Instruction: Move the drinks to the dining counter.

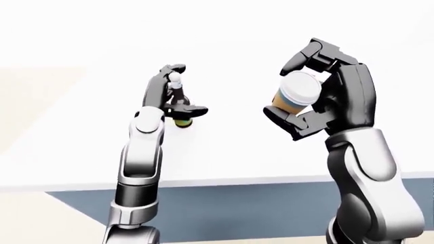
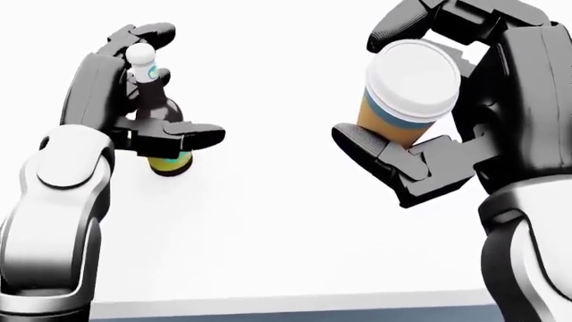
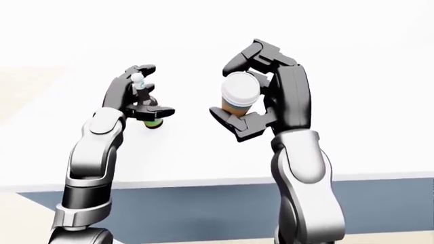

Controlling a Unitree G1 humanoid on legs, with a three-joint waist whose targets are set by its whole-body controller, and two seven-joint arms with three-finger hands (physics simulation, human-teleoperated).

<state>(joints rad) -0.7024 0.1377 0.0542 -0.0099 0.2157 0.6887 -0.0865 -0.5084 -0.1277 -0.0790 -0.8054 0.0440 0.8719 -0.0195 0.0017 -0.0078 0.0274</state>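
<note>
Two drinks show over the white dining counter (image 2: 295,255). On the left, a dark bottle (image 2: 163,127) with a white cap and yellow-green label stands upright on the counter top. The left hand (image 2: 134,94) is spread loose about it: one finger (image 2: 143,32) arches beside the cap, another (image 2: 183,136) reaches across the bottle's body, and the palm sits just left of it, none clenched on it. On the right, the right hand (image 2: 447,100) grasps a tan paper coffee cup (image 2: 407,90) with a white lid, tilted and held above the counter, fingers and thumb wrapped around its sides.
</note>
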